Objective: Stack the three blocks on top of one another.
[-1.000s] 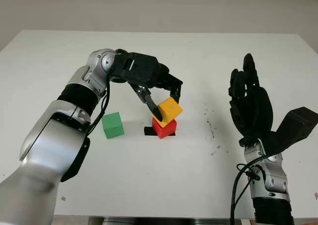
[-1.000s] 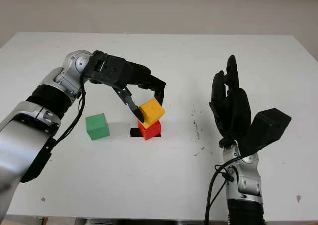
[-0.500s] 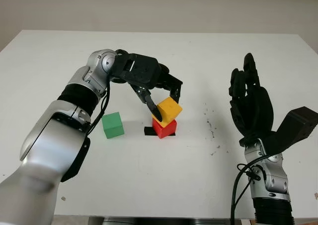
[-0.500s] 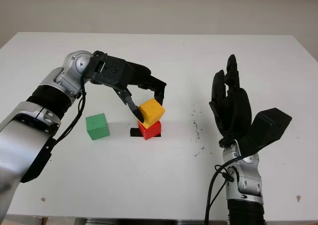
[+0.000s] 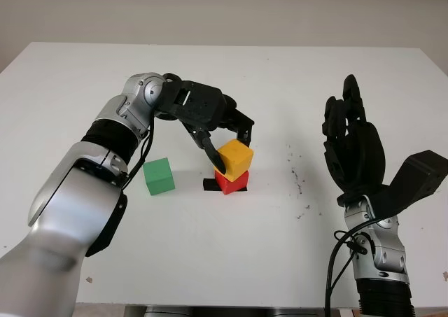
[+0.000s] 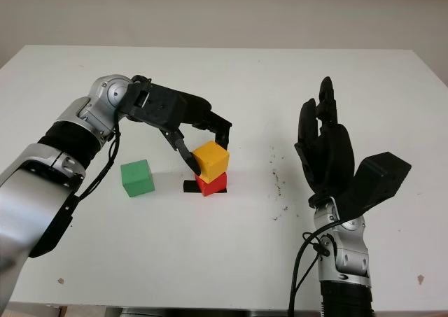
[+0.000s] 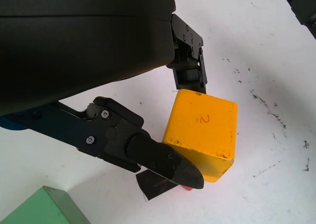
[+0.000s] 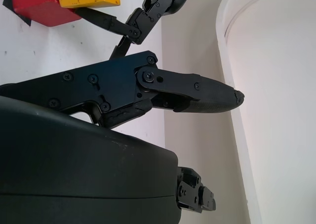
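Note:
A yellow block [image 5: 235, 158] sits level on top of a red block [image 5: 232, 183] near the middle of the white table [image 5: 224, 261]. My left hand [image 5: 232, 148] is shut on the yellow block, with one finger [image 7: 165, 160] on its near side and another [image 7: 190, 70] on its far side. A green block [image 5: 159, 176] stands alone on the table, to the left of the stack and apart from it. Over the table's right side, my right hand [image 5: 353, 149] is raised and open, holding nothing.
A patch of black tape [image 5: 209, 185] lies on the table under the red block's left edge. Small dark specks [image 5: 299, 184] dot the surface between the stack and the right hand. The table's front edge runs close to both arms.
The yellow block was tilted over the red block; it has come down and now sits level on it. The left hand has dropped slightly with it. The right hand has not moved.

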Controlling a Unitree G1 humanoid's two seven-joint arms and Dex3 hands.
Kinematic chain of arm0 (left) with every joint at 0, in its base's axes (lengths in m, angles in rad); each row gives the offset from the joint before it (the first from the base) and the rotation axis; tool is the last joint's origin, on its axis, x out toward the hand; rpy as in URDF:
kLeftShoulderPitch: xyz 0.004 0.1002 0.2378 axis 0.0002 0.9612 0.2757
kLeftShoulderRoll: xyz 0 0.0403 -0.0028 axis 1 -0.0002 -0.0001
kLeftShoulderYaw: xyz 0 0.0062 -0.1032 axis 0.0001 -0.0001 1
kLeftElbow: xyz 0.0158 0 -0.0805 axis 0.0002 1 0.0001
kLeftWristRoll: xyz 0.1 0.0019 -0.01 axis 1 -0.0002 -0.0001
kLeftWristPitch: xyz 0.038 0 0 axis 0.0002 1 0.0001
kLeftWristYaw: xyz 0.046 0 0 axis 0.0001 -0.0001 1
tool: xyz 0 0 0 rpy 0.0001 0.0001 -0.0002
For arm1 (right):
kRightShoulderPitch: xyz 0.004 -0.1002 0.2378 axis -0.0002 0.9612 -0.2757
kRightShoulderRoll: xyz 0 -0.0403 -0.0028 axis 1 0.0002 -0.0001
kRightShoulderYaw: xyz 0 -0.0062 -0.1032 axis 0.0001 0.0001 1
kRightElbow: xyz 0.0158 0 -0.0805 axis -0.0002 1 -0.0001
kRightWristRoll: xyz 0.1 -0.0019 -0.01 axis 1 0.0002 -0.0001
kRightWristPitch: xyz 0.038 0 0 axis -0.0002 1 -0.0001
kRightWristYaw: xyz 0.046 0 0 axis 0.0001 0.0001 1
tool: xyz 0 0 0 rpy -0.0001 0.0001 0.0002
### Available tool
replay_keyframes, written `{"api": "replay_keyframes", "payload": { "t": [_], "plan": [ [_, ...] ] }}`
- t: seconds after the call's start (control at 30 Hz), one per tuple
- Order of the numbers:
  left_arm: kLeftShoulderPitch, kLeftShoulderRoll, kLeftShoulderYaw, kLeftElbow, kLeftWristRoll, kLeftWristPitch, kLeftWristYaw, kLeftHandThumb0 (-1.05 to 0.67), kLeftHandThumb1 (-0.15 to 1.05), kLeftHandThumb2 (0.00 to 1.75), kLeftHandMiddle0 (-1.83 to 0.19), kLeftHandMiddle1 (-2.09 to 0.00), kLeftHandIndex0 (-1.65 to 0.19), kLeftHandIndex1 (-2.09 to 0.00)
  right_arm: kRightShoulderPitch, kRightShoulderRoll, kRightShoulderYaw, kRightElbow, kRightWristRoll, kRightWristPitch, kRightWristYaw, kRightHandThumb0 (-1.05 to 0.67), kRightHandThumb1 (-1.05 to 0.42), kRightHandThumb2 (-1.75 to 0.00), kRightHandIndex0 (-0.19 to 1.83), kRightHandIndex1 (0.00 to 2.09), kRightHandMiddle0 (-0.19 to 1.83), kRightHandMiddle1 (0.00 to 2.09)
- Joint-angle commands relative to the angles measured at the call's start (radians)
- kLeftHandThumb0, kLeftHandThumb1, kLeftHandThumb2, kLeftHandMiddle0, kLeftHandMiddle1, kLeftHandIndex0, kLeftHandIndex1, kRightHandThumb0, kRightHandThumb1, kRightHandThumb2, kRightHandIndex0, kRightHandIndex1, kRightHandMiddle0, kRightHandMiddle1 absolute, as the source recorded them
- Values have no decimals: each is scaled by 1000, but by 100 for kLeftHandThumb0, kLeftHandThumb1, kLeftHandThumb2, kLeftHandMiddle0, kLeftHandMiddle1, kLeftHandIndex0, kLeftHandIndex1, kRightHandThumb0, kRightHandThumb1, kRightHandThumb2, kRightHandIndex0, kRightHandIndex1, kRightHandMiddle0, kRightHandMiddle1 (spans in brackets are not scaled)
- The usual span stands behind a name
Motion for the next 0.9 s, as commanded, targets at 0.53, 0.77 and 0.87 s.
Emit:
{"api": "replay_keyframes", "payload": {
  "t": [0.53, 0.77, 0.87],
  "plan": [
    [-7, 16, -19, -19, 28, 11, -6, -45, 98, 6, 4, -3, -13, -109, 8, -3, -5, -23, 11, 1, 7, -68, -105, -54, -19, 0, -17, 6],
    [-7, 22, -17, -27, 33, 4, 4, -45, 98, 5, 8, -4, -8, -103, 6, -5, -3, -21, 9, 3, 6, -68, -105, -53, -19, 1, -16, 6],
    [-10, 27, -17, -31, 36, 3, 7, -48, 98, 5, 8, -4, -7, -99, 2, -6, -1, -18, 5, 1, 5, -68, -105, -54, -19, 1, -16, 5]
  ]
}}
